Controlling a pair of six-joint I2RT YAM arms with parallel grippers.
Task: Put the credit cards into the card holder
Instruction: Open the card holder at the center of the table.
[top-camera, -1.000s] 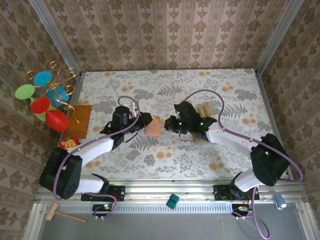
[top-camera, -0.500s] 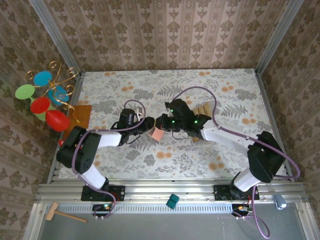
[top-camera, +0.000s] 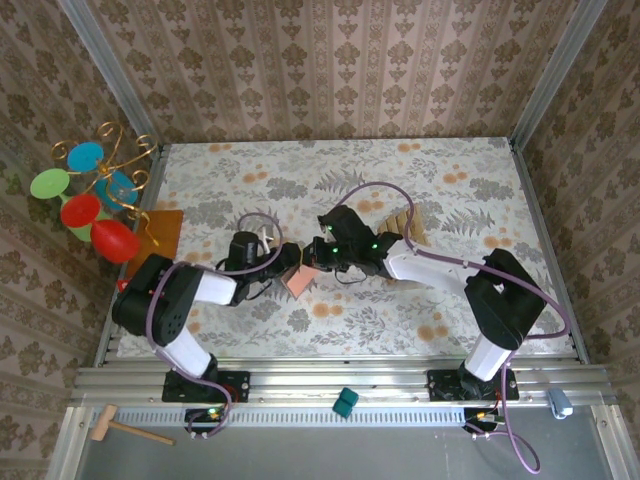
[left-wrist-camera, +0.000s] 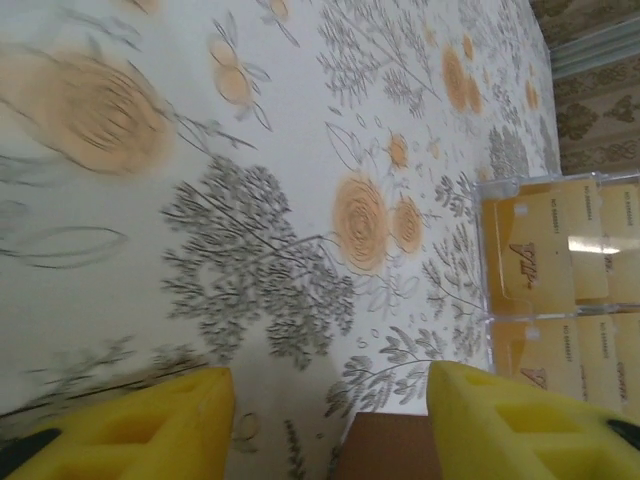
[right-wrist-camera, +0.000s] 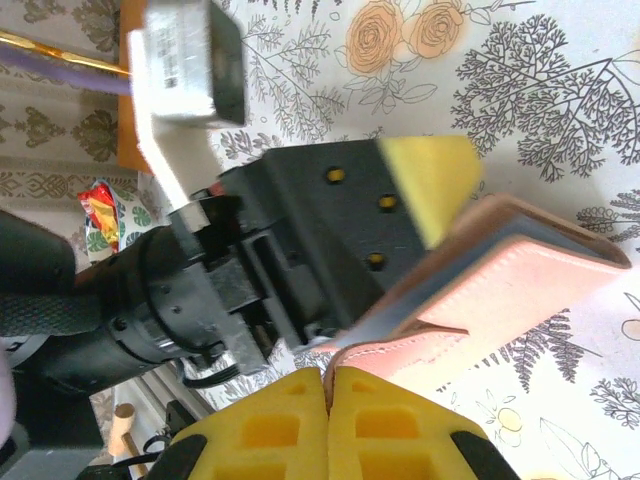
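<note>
Card holder (left-wrist-camera: 385, 450), cut off, lies between spread fingers of left end effector (left-wrist-camera: 330, 400), grip unclear; right end effector (right-wrist-camera: 326, 390) closed.

A table (top-camera: 450, 290) covered in a grey-and-orange floral print stands between walls (top-camera: 330, 70) of damask wallpaper. At its far left, a gold wire stand (top-camera: 128, 150) carries blue, green and red discs above a flat orange-brown board (top-camera: 166, 236). A red snack packet (top-camera: 135, 287) lies just in front of the board. On the metal rail (top-camera: 400, 372) at the near edge sits a small teal block (top-camera: 345, 402), with a wooden mallet (top-camera: 120, 428) well to its left.
</note>
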